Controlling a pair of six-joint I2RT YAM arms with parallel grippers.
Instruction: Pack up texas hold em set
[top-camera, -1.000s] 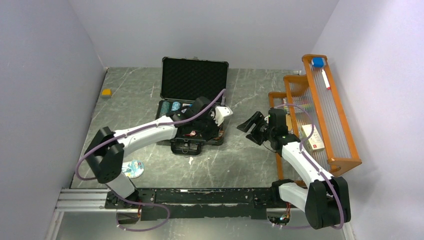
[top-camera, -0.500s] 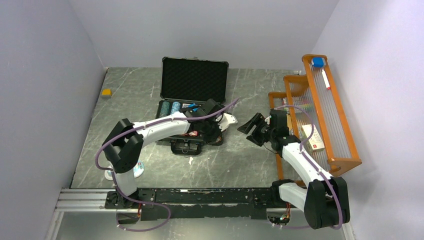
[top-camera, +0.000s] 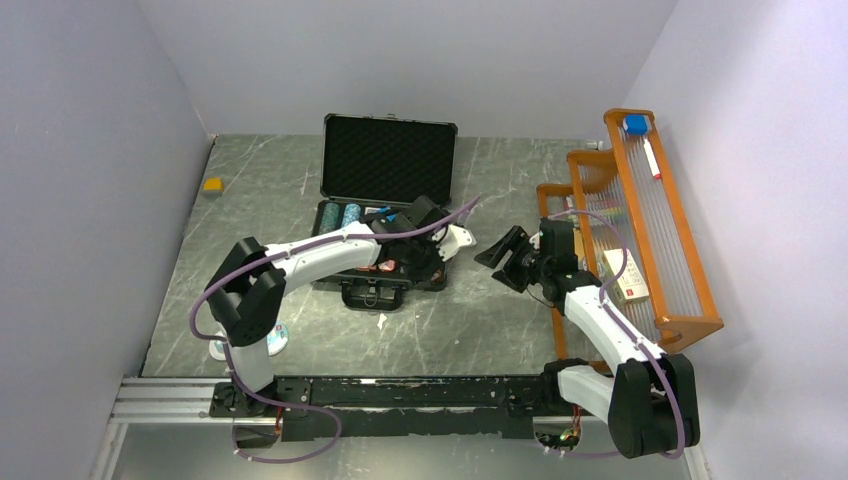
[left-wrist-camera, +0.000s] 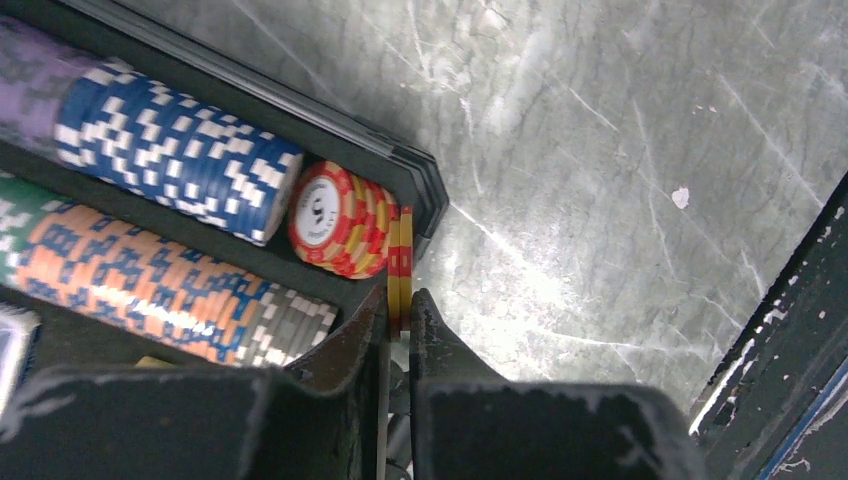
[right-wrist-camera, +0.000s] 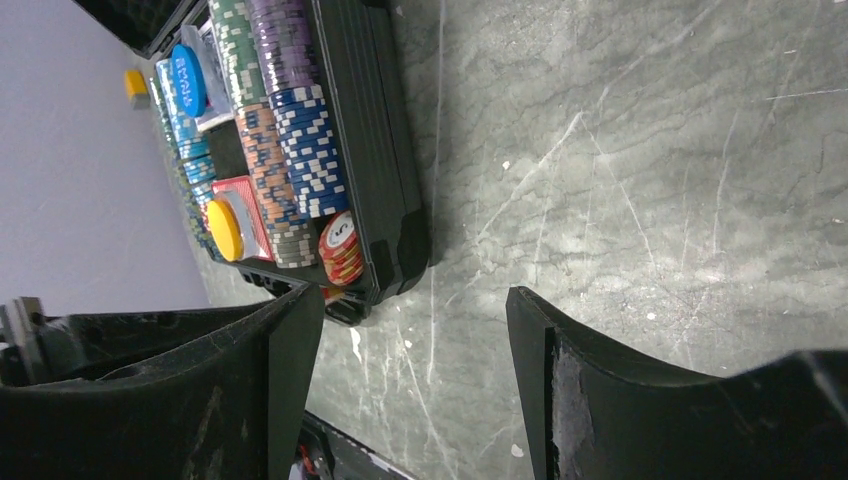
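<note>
Left end effector (left-wrist-camera: 398, 308) around red-yellow chips (left-wrist-camera: 400, 252)

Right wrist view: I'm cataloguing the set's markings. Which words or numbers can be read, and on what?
"SMALL", sideways and slightly blurred, on the blue disc in the briefcase.
"5" on the white centre of the red-and-yellow chip.
Yellow disc: no print legible.

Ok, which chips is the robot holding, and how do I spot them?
Find the open black case mid-table and go to its near right corner. There the left fingers pinch a couple of chips on edge. They are red and yellow, at the end of a short matching stack, not blue-and-white like the next row.
</note>
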